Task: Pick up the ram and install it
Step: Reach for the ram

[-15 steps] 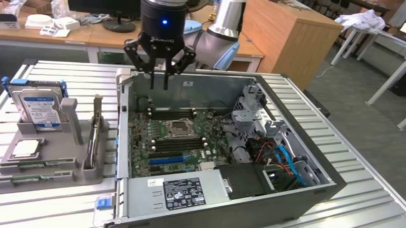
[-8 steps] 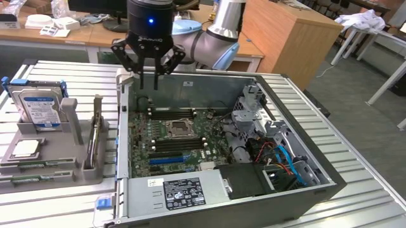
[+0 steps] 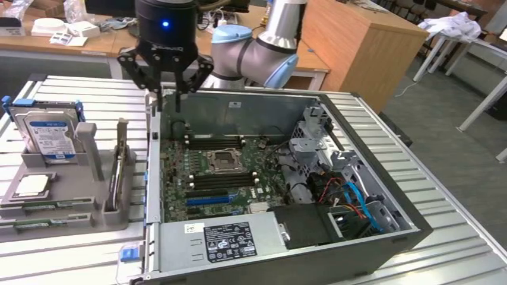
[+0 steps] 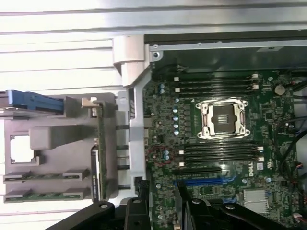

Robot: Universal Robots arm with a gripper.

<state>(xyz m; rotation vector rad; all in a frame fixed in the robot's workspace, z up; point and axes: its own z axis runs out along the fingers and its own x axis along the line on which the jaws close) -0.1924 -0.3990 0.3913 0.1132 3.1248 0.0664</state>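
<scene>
Two ram sticks (image 3: 35, 205) lie flat, one beside the other, in the grey holder tray (image 3: 79, 221) at the exterior view's left; the wrist view shows them as thin green strips (image 4: 45, 176). My gripper (image 3: 168, 95) hangs above the far left corner of the open computer case (image 3: 237, 104), well away from the tray. Its black fingers (image 4: 136, 215) stand apart with nothing between them, so it is open. The motherboard (image 4: 216, 158), with its dark memory slots (image 4: 218, 148) on both sides of the processor socket (image 4: 223, 120), lies below it.
The tray also holds a blue-labelled hard drive (image 3: 47, 135) standing upright, a square silver processor (image 3: 32, 185) and a card on edge (image 3: 119, 172). Cables and a drive cage (image 3: 333, 172) fill the case at the exterior view's right. The power supply (image 3: 225, 240) sits at its near end.
</scene>
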